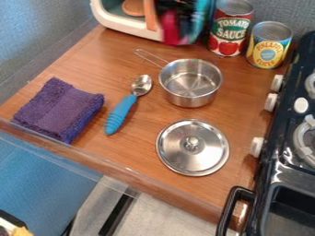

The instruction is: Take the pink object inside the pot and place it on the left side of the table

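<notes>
At the left of the view, the folded purple cloth (58,109) lies on the wooden table (80,60), its lower end close to the table's near edge, which slants down to the right. A strip of bare wood runs between cloth and spoon (121,112) — the spoon's blue handle points toward that near edge, its metal bowl toward the back. More wood shows behind the cloth and spoon, up to the white toy oven (120,26) at the back. By the oven's right side is a blurred patch of pink, seemingly the pink object (170,30), against the lower left of a dark, smeared shape that looks like the gripper (180,17). I cannot tell how far open the gripper is or whether it has hold of the pink. Both are beyond the steel pot (190,83), outside its rim; the pot's wire handle slants back and left, and bare metal shows inside. Nearer than the pot, a strip of wood between, the round lid (192,147) lies knob up. Right of the gripper, the tomato can (230,27) and pineapple can (269,45) stand near the back wall — then the black stove (280,152) bounds the right side, its white knobs facing the table.
</notes>
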You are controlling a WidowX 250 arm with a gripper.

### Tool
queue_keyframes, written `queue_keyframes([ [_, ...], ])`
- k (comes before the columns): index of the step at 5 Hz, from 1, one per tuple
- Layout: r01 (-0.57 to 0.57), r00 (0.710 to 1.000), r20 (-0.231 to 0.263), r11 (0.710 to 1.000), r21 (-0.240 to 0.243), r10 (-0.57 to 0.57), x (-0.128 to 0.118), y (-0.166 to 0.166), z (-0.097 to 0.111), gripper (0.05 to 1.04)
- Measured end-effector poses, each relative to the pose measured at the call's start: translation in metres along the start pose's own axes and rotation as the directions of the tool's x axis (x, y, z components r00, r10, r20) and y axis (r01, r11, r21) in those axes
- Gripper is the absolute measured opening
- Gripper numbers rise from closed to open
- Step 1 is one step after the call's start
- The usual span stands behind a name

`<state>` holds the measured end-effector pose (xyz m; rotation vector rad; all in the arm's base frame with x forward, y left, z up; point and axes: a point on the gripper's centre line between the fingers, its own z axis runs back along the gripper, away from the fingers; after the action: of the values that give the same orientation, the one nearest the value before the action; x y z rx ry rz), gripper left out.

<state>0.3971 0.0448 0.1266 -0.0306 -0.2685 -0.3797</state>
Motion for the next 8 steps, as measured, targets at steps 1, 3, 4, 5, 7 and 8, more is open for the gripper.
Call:
queue_keyframes([
  [1,-0.082,0.996,-0.046,0.996,0.02,0.082,-0.033,0.032,-0.004,0.749],
  [3,-0.226,0.97,-0.075,0.972,0.061,0.231,-0.071,0.092,-0.024,0.748],
  [4,-0.228,0.965,-0.116,0.971,0.079,0.236,-0.074,0.106,-0.045,0.749],
  [5,-0.232,0.961,-0.134,0.968,0.092,0.243,-0.077,0.118,-0.054,0.748],
  [7,-0.202,0.962,-0.166,0.975,0.088,0.214,-0.076,0.123,-0.054,1.003],
  [8,-0.187,0.962,-0.189,0.979,0.078,0.199,-0.077,0.119,-0.04,1.003],
])
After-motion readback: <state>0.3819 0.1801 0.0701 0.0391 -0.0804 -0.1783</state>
